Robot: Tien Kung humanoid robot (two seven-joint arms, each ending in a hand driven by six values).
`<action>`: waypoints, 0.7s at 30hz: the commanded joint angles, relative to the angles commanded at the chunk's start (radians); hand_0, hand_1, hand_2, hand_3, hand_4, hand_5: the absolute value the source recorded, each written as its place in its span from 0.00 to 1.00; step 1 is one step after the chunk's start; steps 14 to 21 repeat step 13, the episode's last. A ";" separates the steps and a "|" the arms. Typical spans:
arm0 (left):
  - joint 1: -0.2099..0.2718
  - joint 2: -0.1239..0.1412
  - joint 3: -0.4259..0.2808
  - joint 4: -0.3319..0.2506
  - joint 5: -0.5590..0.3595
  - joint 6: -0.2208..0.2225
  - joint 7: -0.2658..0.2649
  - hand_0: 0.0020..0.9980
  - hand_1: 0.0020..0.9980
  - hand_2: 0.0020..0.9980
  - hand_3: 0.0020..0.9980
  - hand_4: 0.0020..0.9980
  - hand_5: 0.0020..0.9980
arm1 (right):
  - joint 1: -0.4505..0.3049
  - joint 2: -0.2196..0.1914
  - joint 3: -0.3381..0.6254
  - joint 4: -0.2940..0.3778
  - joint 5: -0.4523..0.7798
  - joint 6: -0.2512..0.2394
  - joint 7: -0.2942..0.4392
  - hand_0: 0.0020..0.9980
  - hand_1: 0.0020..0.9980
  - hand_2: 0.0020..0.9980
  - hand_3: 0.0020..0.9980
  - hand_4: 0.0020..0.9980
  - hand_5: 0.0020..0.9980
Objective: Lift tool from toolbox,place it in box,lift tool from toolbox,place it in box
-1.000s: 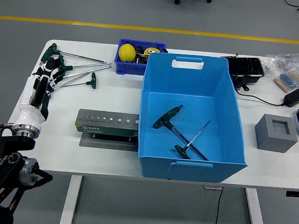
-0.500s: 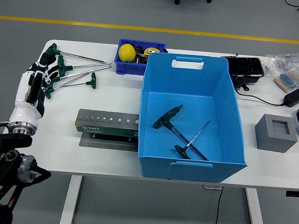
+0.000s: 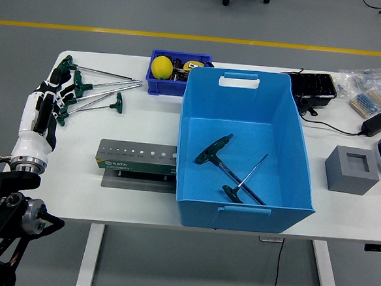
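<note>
Left hand: the left hand (image 3: 49,100) is seen extended over the table's left end, fingers stretched out and relaxed, nothing grasped; its fingertips are just beside the green handles of the loose wrenches.
Right hand: only a black fingertip shown in the bottom right corner of the view.
Loose wrenches: a fan of T-handle wrenches (image 3: 93,87) with green grips is laid out on the white table (image 3: 133,126) at the far left, shafts pointed toward the small blue bin.
Big blue box: a large blue box (image 3: 242,146) is set at the table's centre, open at the top.
Tools in box: two T-handle tools (image 3: 231,172) are seen lying crossed on the box floor, toward its near side.
Tool holder: a grey-green tool holder (image 3: 137,159) with a row of holes is placed just left of the box, near the front edge.
Small bin: a small blue bin (image 3: 176,67) holding a yellow ball (image 3: 161,67) is touching or just behind the box's far left corner.
Right side: a grey block (image 3: 351,169) with a square recess is set well apart to the right, near a black adapter (image 3: 375,123) and cable.
</note>
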State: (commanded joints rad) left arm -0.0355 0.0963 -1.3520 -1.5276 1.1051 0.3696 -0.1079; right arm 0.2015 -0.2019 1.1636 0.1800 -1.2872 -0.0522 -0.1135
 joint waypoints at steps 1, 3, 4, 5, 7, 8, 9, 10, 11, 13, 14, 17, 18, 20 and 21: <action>0.001 0.000 -0.001 0.001 0.000 0.000 0.000 0.83 0.83 0.89 0.78 1.00 0.90 | 0.001 0.000 0.001 0.000 -0.001 0.000 0.000 0.77 0.69 0.73 0.69 0.97 0.77; 0.001 0.000 -0.004 0.001 0.001 0.000 0.000 0.83 0.83 0.89 0.78 1.00 0.90 | 0.003 -0.001 0.005 0.000 -0.007 0.001 -0.001 0.77 0.69 0.73 0.69 0.97 0.77; 0.001 -0.001 -0.006 0.000 0.002 0.001 0.000 0.83 0.83 0.89 0.78 1.00 0.90 | 0.003 -0.001 0.006 0.000 -0.010 0.002 -0.002 0.77 0.69 0.73 0.69 0.97 0.77; 0.001 -0.001 -0.008 0.000 0.002 0.001 -0.001 0.83 0.83 0.89 0.78 1.00 0.90 | 0.003 -0.001 0.007 0.000 -0.013 0.002 -0.003 0.77 0.69 0.73 0.69 0.97 0.77; 0.000 -0.001 -0.013 -0.001 0.002 0.002 -0.001 0.83 0.83 0.89 0.78 1.00 0.90 | 0.003 -0.001 0.006 0.000 -0.017 0.004 -0.003 0.77 0.69 0.73 0.69 0.97 0.77; 0.000 0.000 -0.015 -0.001 0.003 0.002 -0.001 0.83 0.83 0.89 0.78 1.00 0.90 | 0.003 0.000 0.005 0.000 -0.019 0.005 -0.004 0.77 0.69 0.73 0.69 0.97 0.77; 0.000 0.001 -0.017 -0.001 0.003 0.002 -0.001 0.83 0.83 0.89 0.78 1.00 0.90 | 0.004 0.000 0.005 0.000 -0.021 0.006 -0.004 0.77 0.69 0.73 0.69 0.97 0.77; 0.000 0.001 -0.019 -0.002 0.003 0.002 -0.001 0.83 0.83 0.89 0.78 1.00 0.90 | 0.004 0.000 0.004 0.000 -0.023 0.007 -0.004 0.77 0.69 0.73 0.69 0.97 0.77; 0.002 0.002 -0.021 -0.002 0.003 0.003 -0.002 0.83 0.83 0.89 0.78 1.00 0.90 | 0.004 0.000 0.003 0.000 -0.025 0.008 -0.004 0.77 0.69 0.73 0.69 0.97 0.77; 0.004 0.002 -0.022 -0.001 0.003 0.003 -0.002 0.83 0.83 0.89 0.78 1.00 0.90 | 0.004 -0.001 0.004 0.000 -0.029 0.009 -0.005 0.77 0.69 0.73 0.69 0.97 0.77; 0.004 0.002 -0.022 -0.001 0.003 0.003 -0.002 0.83 0.83 0.89 0.78 1.00 0.90 | 0.004 -0.001 0.004 0.000 -0.029 0.009 -0.005 0.77 0.69 0.73 0.69 0.97 0.77; 0.004 0.002 -0.022 -0.001 0.003 0.003 -0.002 0.83 0.83 0.89 0.78 1.00 0.90 | 0.004 -0.001 0.004 0.000 -0.029 0.009 -0.005 0.77 0.69 0.73 0.69 0.97 0.77; 0.004 0.002 -0.022 -0.001 0.003 0.003 -0.002 0.83 0.83 0.89 0.78 1.00 0.90 | 0.004 -0.001 0.004 0.000 -0.029 0.009 -0.005 0.77 0.69 0.73 0.69 0.97 0.77; 0.004 0.002 -0.022 -0.001 0.003 0.003 -0.002 0.83 0.83 0.89 0.78 1.00 0.90 | 0.004 -0.001 0.004 0.000 -0.029 0.009 -0.005 0.77 0.69 0.73 0.69 0.97 0.77; 0.004 0.002 -0.022 -0.001 0.003 0.003 -0.002 0.83 0.83 0.89 0.78 1.00 0.90 | 0.004 -0.001 0.004 0.000 -0.029 0.009 -0.005 0.77 0.69 0.73 0.69 0.97 0.77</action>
